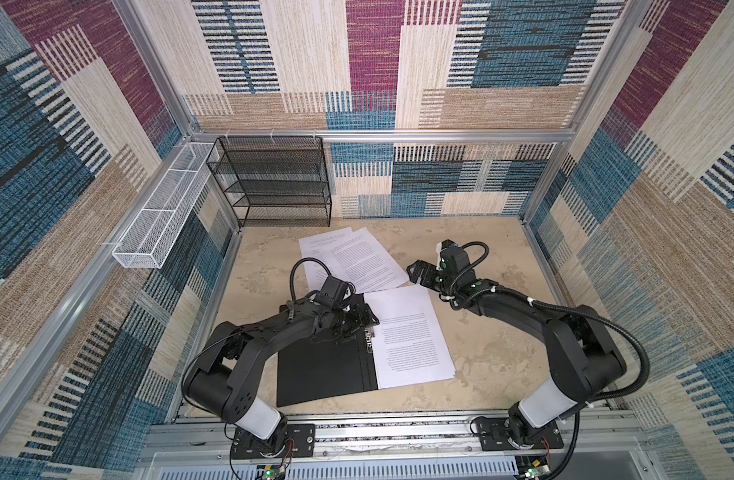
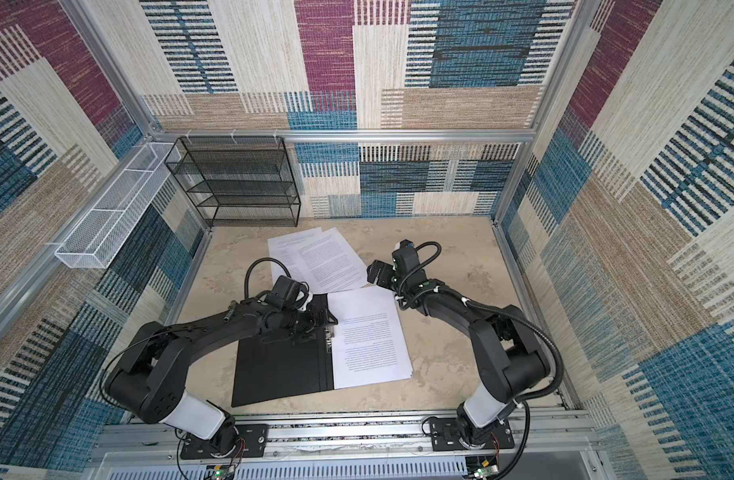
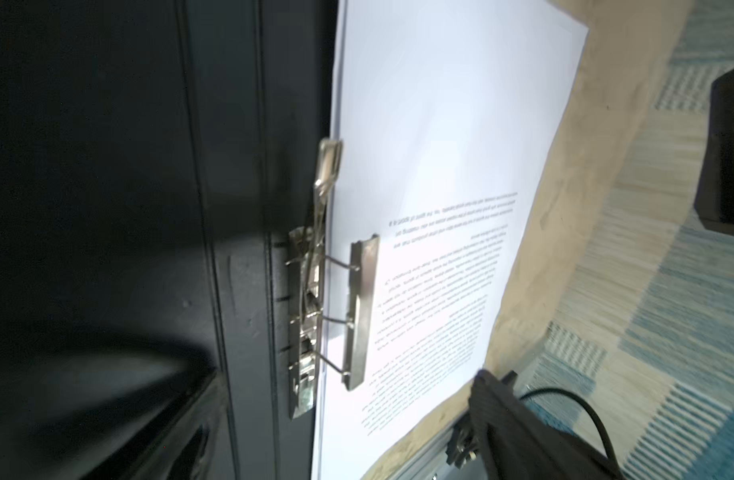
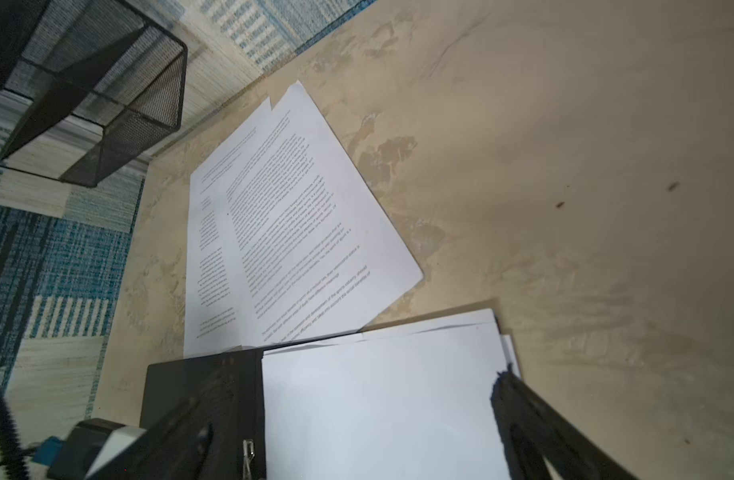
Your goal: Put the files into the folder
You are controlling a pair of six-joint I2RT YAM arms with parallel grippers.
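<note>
The folder [image 1: 319, 374] [image 2: 282, 374] lies open on the table with its black inside facing up. A stack of white printed files [image 1: 411, 332] [image 3: 440, 124] [image 4: 378, 407] rests on its right half, beside the metal spine clip [image 3: 311, 316] [image 1: 368, 336]. Two more files [image 1: 357, 257] [image 4: 282, 216] lie overlapped on the table behind the folder. My left gripper [image 1: 363, 320] [image 3: 336, 436] hovers open over the spine, near the clip. My right gripper [image 1: 417, 272] [image 4: 357, 432] hangs open above the stack's far edge and holds nothing.
A black wire-mesh rack [image 1: 274, 183] [image 4: 91, 104] stands at the back left against the wall. A white mesh basket [image 1: 157, 224] hangs on the left wall. The beige table [image 1: 502, 332] is bare to the right of the folder. Patterned walls enclose three sides.
</note>
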